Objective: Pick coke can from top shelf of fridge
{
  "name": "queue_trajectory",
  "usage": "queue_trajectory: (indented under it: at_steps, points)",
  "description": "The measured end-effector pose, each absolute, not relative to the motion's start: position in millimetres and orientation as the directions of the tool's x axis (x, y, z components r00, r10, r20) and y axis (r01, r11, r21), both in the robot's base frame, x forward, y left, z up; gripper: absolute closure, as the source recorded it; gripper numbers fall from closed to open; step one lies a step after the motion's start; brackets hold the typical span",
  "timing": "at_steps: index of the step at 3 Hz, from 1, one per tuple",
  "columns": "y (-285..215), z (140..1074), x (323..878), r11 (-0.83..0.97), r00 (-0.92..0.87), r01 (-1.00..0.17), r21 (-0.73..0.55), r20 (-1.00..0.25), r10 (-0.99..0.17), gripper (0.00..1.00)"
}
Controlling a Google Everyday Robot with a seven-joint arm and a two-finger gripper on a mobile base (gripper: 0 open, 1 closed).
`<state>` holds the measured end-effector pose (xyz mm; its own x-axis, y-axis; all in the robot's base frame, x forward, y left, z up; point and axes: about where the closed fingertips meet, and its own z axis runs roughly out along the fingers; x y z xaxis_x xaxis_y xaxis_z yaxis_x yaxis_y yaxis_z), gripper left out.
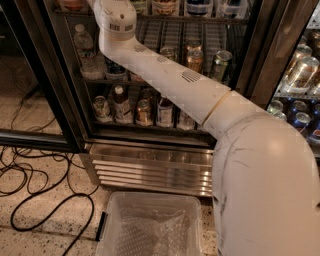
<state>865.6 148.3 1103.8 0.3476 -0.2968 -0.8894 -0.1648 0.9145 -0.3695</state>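
The fridge [150, 167] stands in front of me with its left door open, and its grey wire racks hold cans and bottles. Only the bottoms of containers [165, 6] on the top shelf show at the upper edge, and I cannot pick out a coke can among them. My white arm [170, 82] reaches from the lower right up into the fridge. Its wrist [116, 20] leaves the frame at the top, so the gripper is out of view above the picture.
A clear plastic bin [150, 230] sits on the floor below the steel base grille. Black cables [40, 192] lie on the speckled floor at the left. The open glass door [30, 80] stands at the left. More cans [300, 75] fill the section at the right.
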Motion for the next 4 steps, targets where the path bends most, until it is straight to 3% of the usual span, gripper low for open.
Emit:
queue_trajectory:
  at_steps: [2,4]
  points:
    - [149,1109,866,0.917,0.359,-0.165,-0.364,-0.888,-0.288,1.00]
    - [137,1108,844,0.955,0.220,-0.228,-0.189,-0.966,-0.139,1.00]
